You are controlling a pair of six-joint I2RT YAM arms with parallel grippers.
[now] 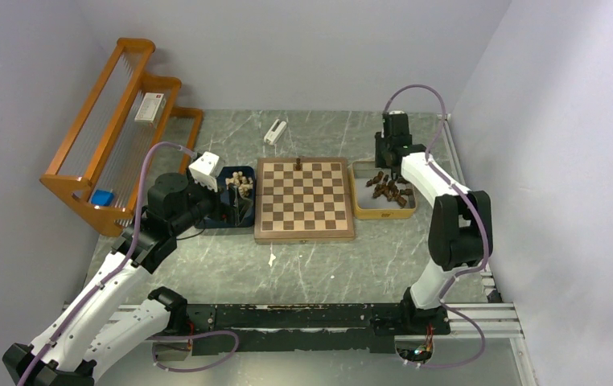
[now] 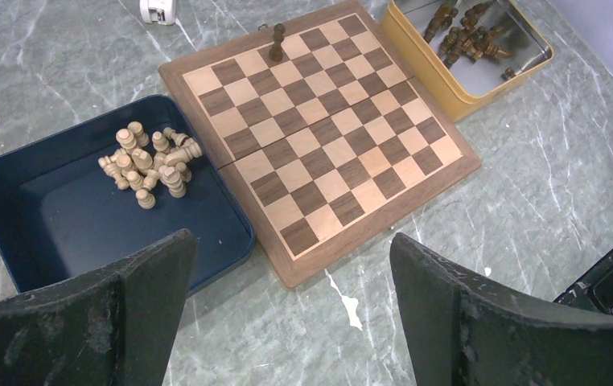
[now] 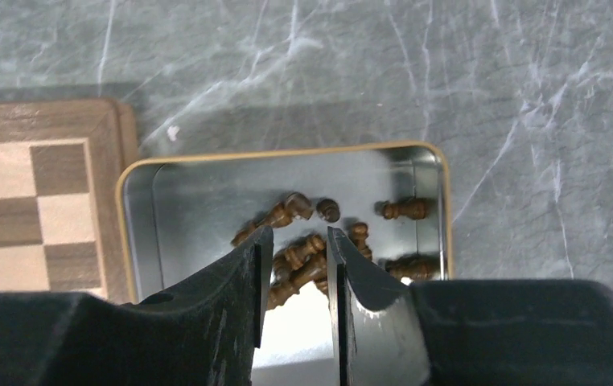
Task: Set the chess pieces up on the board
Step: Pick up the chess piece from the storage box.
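The board (image 1: 304, 201) (image 2: 327, 137) lies mid-table with one dark piece (image 1: 298, 163) (image 2: 277, 42) upright on its far row. Pale chess pieces (image 1: 240, 183) (image 2: 149, 165) lie heaped in a dark blue tray (image 1: 239, 224) (image 2: 70, 217) left of the board. Dark chess pieces (image 1: 388, 189) (image 3: 404, 209) lie in a yellow tray (image 1: 384, 213) (image 3: 126, 233) on the right. My left gripper (image 1: 227, 207) (image 2: 291, 241) hangs open and empty above the table, near the board's near-left corner. My right gripper (image 1: 390, 175) (image 3: 295, 237) is above the yellow tray, its jaws partly open and empty over the lying dark pieces (image 3: 307, 269).
An orange wooden rack (image 1: 110, 137) stands at the far left, holding a white box (image 1: 150, 107) and a blue item (image 1: 102, 197). A small white object (image 1: 275, 131) (image 2: 158, 10) lies beyond the board. Grey walls close in on both sides. A metal rail (image 1: 464, 314) runs along the near edge.
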